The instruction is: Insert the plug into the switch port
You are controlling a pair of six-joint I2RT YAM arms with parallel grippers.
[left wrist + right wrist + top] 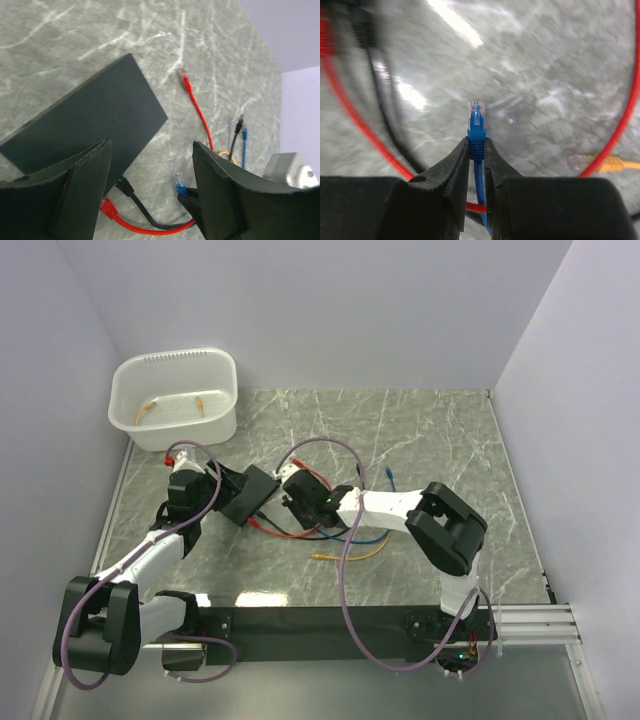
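Note:
The switch [252, 494] is a flat matte-black box lying slanted on the marble table; it also shows in the left wrist view [95, 117]. A black plug [125, 187] and a red plug [107, 206] sit at its near edge. My left gripper [231, 489] is open, its jaws [151, 145] spread wide, with the left finger over the switch's corner. My right gripper [476, 145] is shut on a blue plug [476, 116], clear tip pointing forward. That plug [179, 183] hangs a short way to the right of the switch's edge.
A white tub [175, 395] with yellow cable pieces stands at the back left. Loose red [197, 107], black [239, 122], blue [244, 136] and yellow [345, 555] cables lie on the table right of the switch. A red plug [167, 458] lies near the switch.

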